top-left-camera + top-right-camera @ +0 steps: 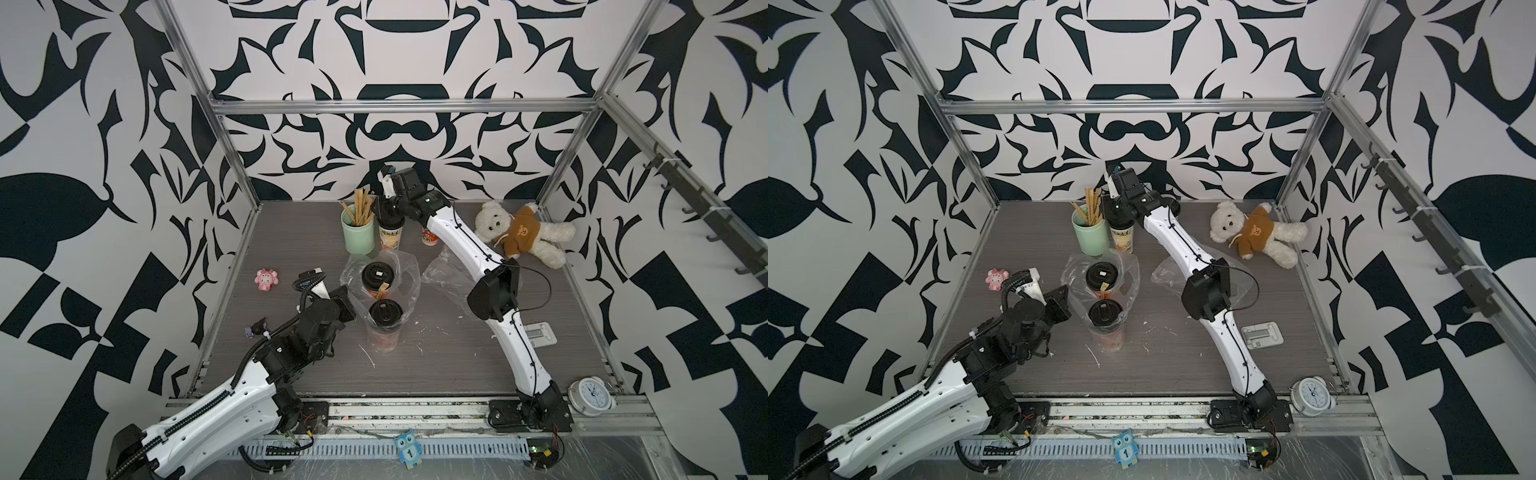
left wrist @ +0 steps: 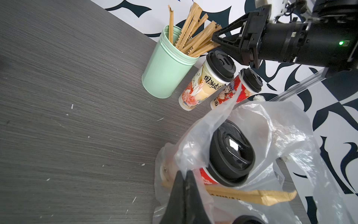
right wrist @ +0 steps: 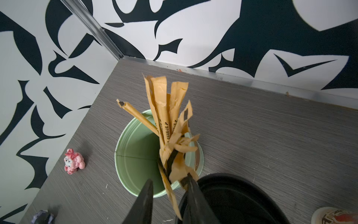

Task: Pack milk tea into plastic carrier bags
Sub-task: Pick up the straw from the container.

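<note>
**Grey desk point(image 1: 291, 357): right fingers point(image 3: 169, 184) spread over the straws point(image 3: 164, 108), half the packing undone**

Nearest the front rail, the left fingers point(image 2: 185, 172) are pressed together at the 9 o'clock side of the filled bag point(image 1: 409, 270). They touch its rim, but I cannot tell whether any film is pinched. That bag holds two lidded cups point(image 1: 385, 312), upright, one behind the other, with a wrapped straw point(image 2: 251, 195) tucked in beside them. At its 3 o'clock the second bag point(image 1: 442, 274) lies slack and empty, partly beneath the right forearm.

Farther back, by the rear wall, the cream-yellow cup point(image 1: 390, 237) stands upright. The mint-green holder point(image 1: 357, 235) is just beside it at 9 o'clock and the red cup point(image 1: 429, 237) is at its 3 o'clock. The right fingers hang apart above the holder. Brown straws rise between and against them, and none is clamped as far as the views show.

I judge that the next move turns on this: both loose cups have vertical long axes and stand at the 3 o'clock of the spread fingers, and the right arm is much the nearer of the two. The empty bag lies at about 5 o'clock from those cups, on that arm's own side.
</note>
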Tool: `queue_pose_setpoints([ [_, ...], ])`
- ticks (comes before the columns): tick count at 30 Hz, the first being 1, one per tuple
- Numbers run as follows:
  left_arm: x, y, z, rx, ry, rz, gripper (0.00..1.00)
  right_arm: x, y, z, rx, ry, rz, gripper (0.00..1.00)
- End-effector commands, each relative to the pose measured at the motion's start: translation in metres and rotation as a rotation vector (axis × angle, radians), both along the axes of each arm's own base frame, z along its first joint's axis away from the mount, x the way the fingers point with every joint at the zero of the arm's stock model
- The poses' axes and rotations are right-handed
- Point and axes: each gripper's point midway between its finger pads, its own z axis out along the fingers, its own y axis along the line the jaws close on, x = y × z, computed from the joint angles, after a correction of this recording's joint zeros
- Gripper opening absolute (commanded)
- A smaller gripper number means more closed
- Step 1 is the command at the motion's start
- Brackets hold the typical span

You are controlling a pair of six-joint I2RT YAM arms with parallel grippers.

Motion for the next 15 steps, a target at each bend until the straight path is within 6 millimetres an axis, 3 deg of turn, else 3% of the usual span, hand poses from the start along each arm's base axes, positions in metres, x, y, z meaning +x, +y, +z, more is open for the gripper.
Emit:
queue_pose_setpoints([
  [1, 0.001, 0.004, -0.006, 0.004, 0.007, 0.018, 0.00, 0.000, 0.000, 0.001, 0.001, -0.006, 0.011, 0.32],
  [10, 0.000, 0.004, -0.006, 0.005, 0.006, 0.019, 0.00, 0.003, 0.000, 0.012, 0.013, -0.039, 0.005, 0.01],
  [15, 0.000, 0.004, -0.002, -0.004, -0.003, 0.016, 0.00, -0.006, -0.003, 0.044, 0.040, -0.074, 0.023, 0.00],
])
